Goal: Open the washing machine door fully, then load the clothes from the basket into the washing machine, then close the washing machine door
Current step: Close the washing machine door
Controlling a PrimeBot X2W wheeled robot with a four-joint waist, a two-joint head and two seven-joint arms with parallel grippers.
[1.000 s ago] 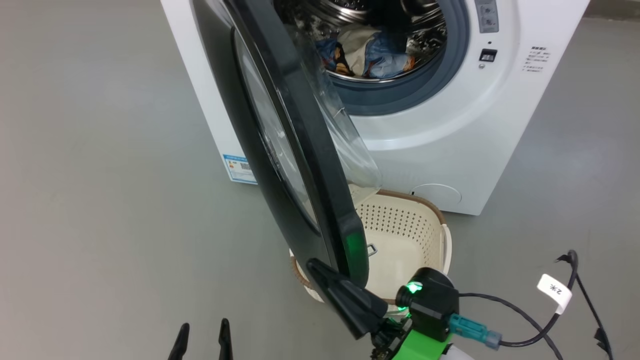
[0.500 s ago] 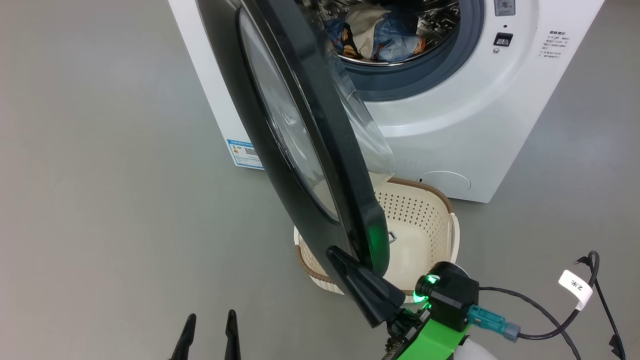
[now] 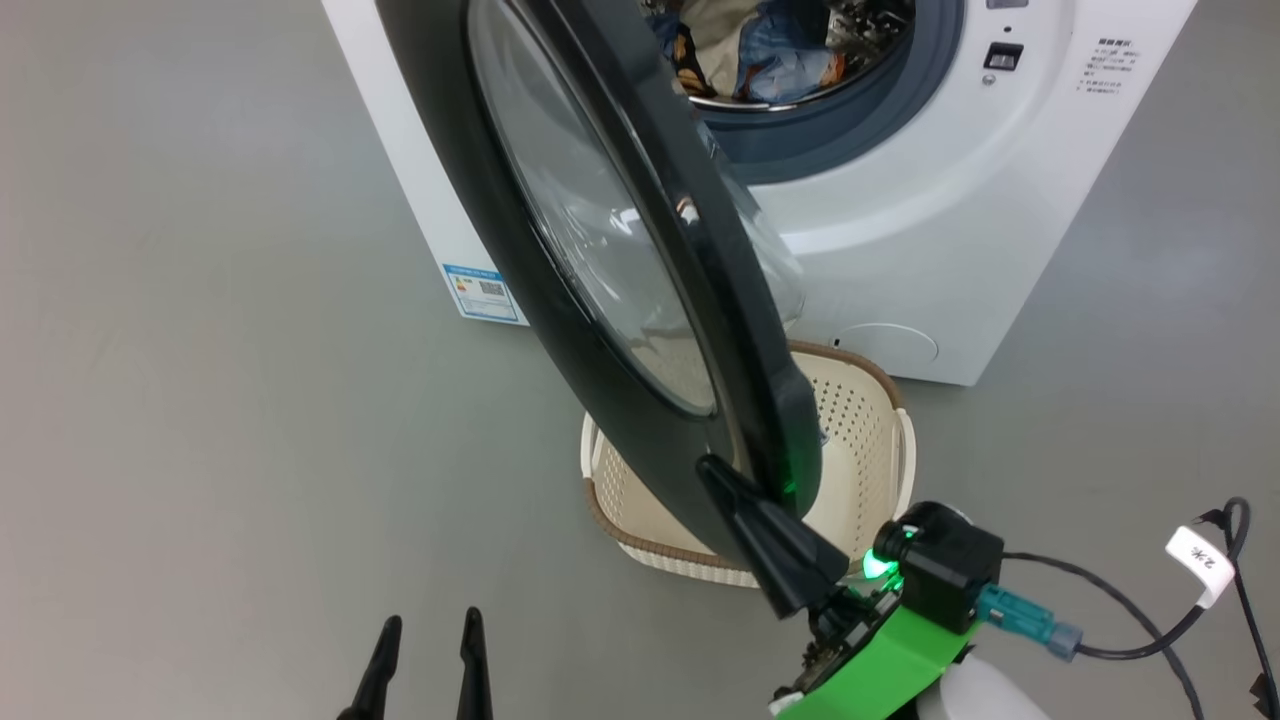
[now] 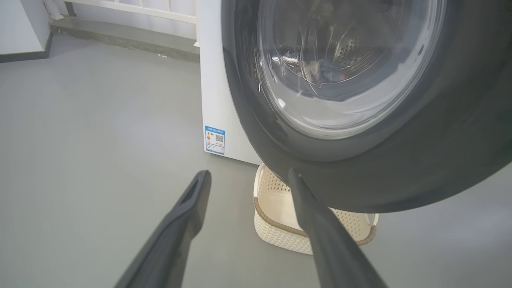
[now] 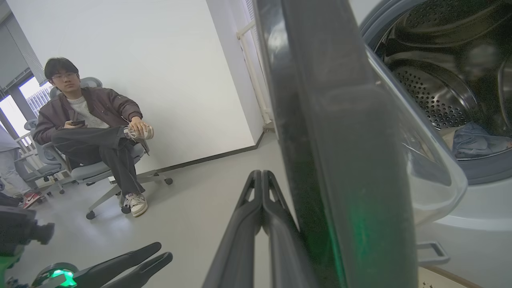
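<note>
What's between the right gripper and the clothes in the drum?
The half-open door: in the right wrist view its edge stands between the right gripper and the clothes.

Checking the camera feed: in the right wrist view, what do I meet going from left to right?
Seated person → right tool, shut → black washer door → clothes in the drum.
</note>
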